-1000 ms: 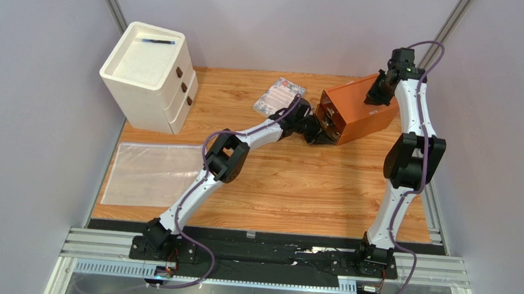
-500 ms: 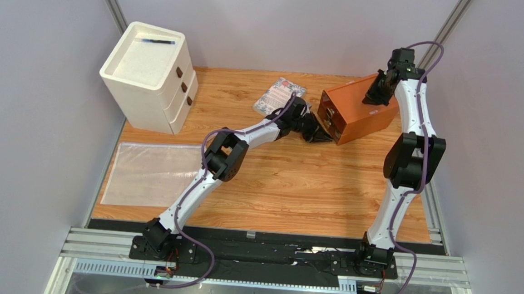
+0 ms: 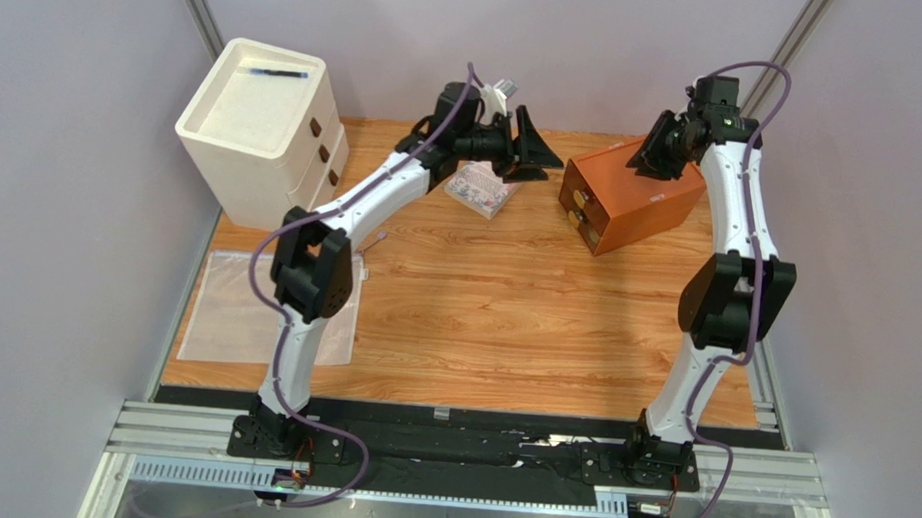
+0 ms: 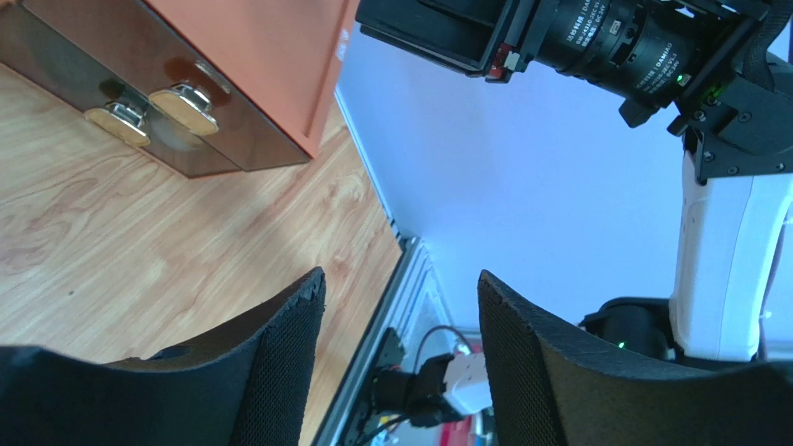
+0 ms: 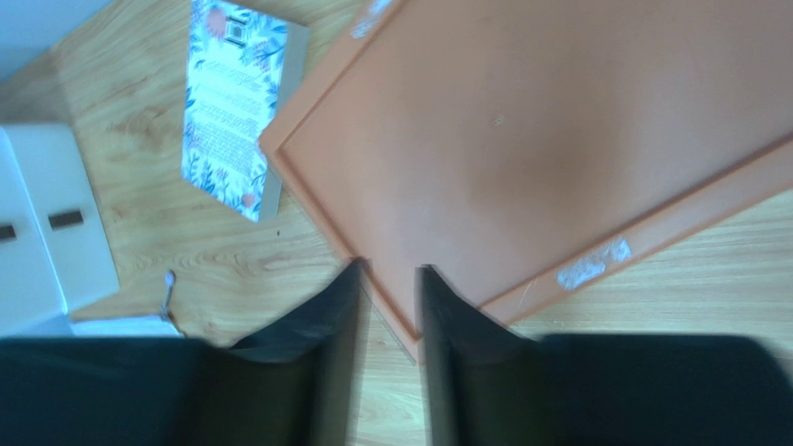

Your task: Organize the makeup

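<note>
None of the makeup shows in any view. An orange drawer box point(image 3: 632, 195) stands at the back right with both drawers closed; their gold knobs point(image 4: 149, 107) show in the left wrist view. My left gripper point(image 3: 541, 153) hangs in the air left of the box, near the back edge. It is open point(image 4: 400, 307) with nothing between its fingers. My right gripper point(image 3: 659, 154) is over the box's top point(image 5: 558, 139). Its jaws stand apart point(image 5: 389, 288) above the box's corner and hold nothing.
A floral booklet point(image 3: 480, 188) lies left of the box, also in the right wrist view point(image 5: 237, 102). A white drawer unit point(image 3: 263, 133) with a black pen point(image 3: 279, 73) on top stands at the back left. A clear plastic bag point(image 3: 253, 306) lies front left.
My left arm has lifted away from the box's drawer front, swung up toward the back, and opened its jaws. My right gripper has opened above the box.
</note>
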Controlling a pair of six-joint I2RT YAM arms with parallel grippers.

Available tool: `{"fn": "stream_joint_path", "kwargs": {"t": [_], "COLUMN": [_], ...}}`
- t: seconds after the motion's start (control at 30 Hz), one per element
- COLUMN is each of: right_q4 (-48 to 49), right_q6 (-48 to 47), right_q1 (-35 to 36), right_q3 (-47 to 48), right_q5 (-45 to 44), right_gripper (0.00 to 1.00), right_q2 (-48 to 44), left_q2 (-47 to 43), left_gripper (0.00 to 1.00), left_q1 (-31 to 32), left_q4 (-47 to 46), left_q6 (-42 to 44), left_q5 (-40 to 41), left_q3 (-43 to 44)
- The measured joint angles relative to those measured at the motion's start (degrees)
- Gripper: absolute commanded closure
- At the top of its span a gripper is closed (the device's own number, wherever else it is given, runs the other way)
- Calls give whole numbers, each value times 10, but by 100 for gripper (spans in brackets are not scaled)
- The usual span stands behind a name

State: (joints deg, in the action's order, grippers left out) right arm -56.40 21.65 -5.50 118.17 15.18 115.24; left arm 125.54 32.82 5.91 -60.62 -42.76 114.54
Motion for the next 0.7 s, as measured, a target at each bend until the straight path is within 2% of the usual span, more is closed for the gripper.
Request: {"fn": "stream_joint_path", "kwargs": {"t": [0.07,0.1,0.17,0.27,0.53,0.7], "right_q4": [5,7,11,15,44,53], "right_q6": [-9,-9,-14,-23,-40,-40], "right_q1": [9,14,29,56,102,108], "right_q3": [-23,-37,-66,-109,-195,-222], "right_q5": [7,9,10,2,-36,-58], "right_gripper": [36,25,15,9,5,5], "right_q2": [-44,-69,-119,-188,-301,-320], "left_q2": [-52,-71,-107,-139,-194,-245], "left_gripper": [27,1,1,0,1,1], "left_q1": [-10,-12,-16,-18,-23,-26], "left_q4": [21,33,72,147,316,317], "left_q6": [43,65,123,195,346,375], "left_q5": [-2,-3,0,11,47,44], "left_q3": [-22,-31,-50,-71,-127,-188]}}
